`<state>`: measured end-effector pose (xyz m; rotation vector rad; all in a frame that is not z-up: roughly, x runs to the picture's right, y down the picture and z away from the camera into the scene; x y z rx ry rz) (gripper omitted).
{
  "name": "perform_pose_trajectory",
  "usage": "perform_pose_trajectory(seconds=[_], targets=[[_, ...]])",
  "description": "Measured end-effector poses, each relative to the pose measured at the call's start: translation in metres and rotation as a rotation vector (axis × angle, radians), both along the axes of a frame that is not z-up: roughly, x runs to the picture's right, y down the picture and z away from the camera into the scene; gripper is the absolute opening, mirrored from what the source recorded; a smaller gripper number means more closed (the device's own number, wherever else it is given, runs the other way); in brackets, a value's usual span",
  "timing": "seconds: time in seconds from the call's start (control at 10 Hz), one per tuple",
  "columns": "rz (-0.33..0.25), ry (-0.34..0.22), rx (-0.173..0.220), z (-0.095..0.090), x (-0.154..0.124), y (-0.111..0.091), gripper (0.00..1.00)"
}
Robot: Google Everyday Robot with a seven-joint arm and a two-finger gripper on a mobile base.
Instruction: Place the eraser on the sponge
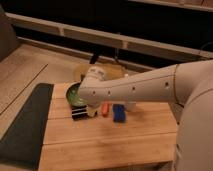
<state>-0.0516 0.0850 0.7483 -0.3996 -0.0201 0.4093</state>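
The eraser (79, 113), a flat black bar with a pale stripe, lies on the wooden table (100, 145) just in front of the green bowl. The sponge (118, 113), a small blue block, lies to its right, apart from it, with a small orange-red oblong thing (105, 108) between them. My white arm reaches in from the right and ends above the bowl. My gripper (92, 111) hangs down from it, well above the table between the eraser and the orange thing, mostly hidden by the arm.
A round green bowl (74, 95) stands behind the eraser, partly covered by the arm. A white cup (131, 106) peeks out under the arm behind the sponge. A dark mat (25, 125) runs along the table's left edge. A dark rail crosses the back.
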Motion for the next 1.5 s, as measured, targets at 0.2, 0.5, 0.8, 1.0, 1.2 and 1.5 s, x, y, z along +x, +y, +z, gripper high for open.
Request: perform_pose_trajectory(seconds=[0.2,0.5,0.8,1.0,1.2,1.5], targets=[[0.054,-0.038,0.000,0.014,0.016,-0.002,0.65],[0.057,-0.083,-0.043,0.043,0.028,-0.001,0.65],[-0.010,-0.129,-0.120,0.072,0.012,0.006,0.65],[-0.052,-0.153,-0.153,0.087,0.002,0.004,0.65],[-0.086,-0.162,-0.174,0.099,-0.005,0.004,0.65],[-0.115,-0.161,-0.193,0.108,-0.010,0.012,0.65]])
